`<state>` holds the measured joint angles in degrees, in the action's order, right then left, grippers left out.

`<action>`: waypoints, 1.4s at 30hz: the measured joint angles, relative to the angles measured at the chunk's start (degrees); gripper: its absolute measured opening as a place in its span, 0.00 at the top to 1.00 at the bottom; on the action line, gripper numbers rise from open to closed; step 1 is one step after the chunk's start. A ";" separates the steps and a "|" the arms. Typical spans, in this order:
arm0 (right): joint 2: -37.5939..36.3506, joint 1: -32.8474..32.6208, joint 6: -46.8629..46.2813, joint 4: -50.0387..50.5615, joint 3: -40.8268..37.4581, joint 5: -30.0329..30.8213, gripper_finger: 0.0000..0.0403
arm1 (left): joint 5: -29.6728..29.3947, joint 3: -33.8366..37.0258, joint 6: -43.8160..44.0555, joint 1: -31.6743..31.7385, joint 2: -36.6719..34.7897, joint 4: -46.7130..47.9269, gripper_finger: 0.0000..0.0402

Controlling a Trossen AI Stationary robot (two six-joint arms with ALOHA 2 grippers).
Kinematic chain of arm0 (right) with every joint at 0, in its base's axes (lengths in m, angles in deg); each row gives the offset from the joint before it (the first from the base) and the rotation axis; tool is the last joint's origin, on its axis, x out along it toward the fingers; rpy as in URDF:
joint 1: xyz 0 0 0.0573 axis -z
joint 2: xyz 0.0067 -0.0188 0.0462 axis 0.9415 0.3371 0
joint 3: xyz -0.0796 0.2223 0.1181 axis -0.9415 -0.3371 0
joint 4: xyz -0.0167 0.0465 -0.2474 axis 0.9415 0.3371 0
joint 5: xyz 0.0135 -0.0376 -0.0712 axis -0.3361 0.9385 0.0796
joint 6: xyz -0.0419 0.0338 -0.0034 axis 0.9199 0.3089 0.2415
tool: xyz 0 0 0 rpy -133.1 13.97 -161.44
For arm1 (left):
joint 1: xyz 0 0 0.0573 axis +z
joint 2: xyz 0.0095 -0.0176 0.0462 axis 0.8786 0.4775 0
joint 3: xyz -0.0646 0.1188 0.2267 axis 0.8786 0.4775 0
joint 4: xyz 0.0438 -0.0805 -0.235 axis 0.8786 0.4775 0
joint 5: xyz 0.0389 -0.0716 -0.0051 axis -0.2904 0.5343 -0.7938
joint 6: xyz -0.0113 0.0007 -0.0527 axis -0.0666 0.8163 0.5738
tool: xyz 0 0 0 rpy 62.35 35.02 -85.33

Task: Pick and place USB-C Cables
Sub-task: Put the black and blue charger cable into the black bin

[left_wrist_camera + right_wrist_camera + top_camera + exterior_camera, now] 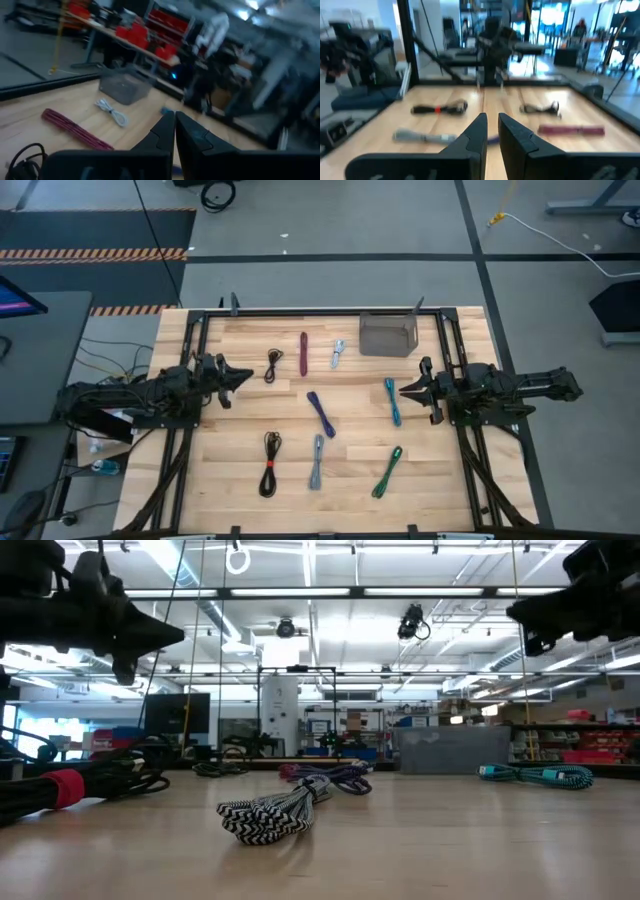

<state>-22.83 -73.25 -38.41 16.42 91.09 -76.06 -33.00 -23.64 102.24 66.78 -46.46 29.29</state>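
Eight USB-C cables [321, 413] mostly lengthwise near-to-far | left tool [247, 379] together | right tool [403, 389] slightly apart, empty

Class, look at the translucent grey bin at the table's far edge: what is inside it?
The bin appears empty; its cloudy walls could hide something small. All the cables lie outside it on the table.

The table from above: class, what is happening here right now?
Nothing is being handled yet. The left tool hangs shut at the table's left edge; the right tool, empty, hangs at the right edge beside the teal cable. The other cables, among them the maroon cable and purple cable, lie spread over the wooden table. The grey bin looks empty.
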 joint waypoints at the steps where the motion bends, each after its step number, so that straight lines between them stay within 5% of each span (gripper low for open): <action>1: 0.00 0.00 0.02 -2.24 0.00 0.00 0.87 | -0.91 -0.02 0.96 0.00 0.02 -0.90 0.95; 12: -0.03 -0.01 -15.35 -37.30 0.02 -1.16 0.87 | -3.97 -0.02 2.20 0.00 -0.01 -9.57 0.95; 25: -0.02 0.06 -21.25 -40.42 0.02 8.78 0.87 | -3.99 0.00 3.71 0.00 -0.01 -10.71 0.95; 28: -0.02 0.06 -24.98 -32.50 1.18 12.28 0.86 | -3.99 0.00 3.71 0.00 -0.01 -10.71 0.95; 34: 2.83 0.06 -33.63 1.76 11.75 21.05 0.79 | -3.99 -0.02 3.69 0.00 -0.01 -10.68 0.95; 42: 16.74 0.06 -36.93 32.79 31.82 20.53 0.68 | -3.99 -0.02 3.64 0.00 -0.01 -10.63 0.95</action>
<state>-6.09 -73.19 -75.34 49.21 122.92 -55.53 -36.99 -23.66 105.88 66.78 -46.47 18.66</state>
